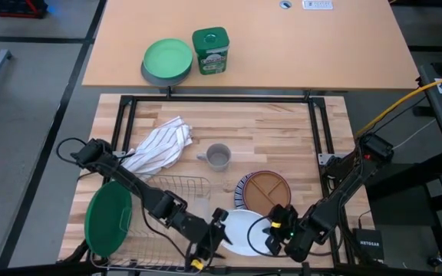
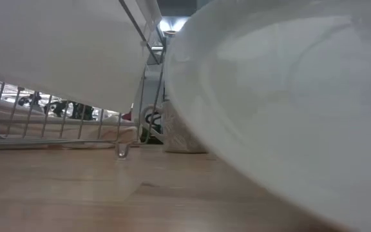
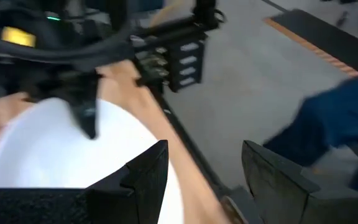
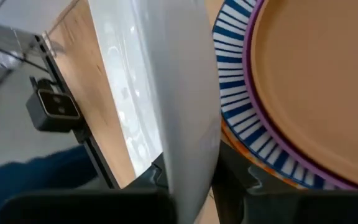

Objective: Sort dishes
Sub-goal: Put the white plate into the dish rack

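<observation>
White plate point(image 1: 242, 231): at table's six o'clock edge, tilted, its rim clamped between the fingers of my right gripper point(image 1: 276, 239), which sits at its three o'clock side. My left gripper point(image 1: 215, 232): at the plate's nine o'clock rim, fingers point(image 3: 149, 175) spread apart, holding nothing. Brown plate point(image 1: 266, 192): atop a purple plate point(image 4: 248, 65), a blue-and-white striped plate point(image 4: 232, 81) and an orange patterned one, stacked at one o'clock from the white plate. Dark green plate point(image 1: 108, 215): upright in wire rack point(image 1: 176, 190), nine o'clock side. Grey mug point(image 1: 218, 157): table centre. Striped cloth point(image 1: 159, 146): ten o'clock of mug.
</observation>
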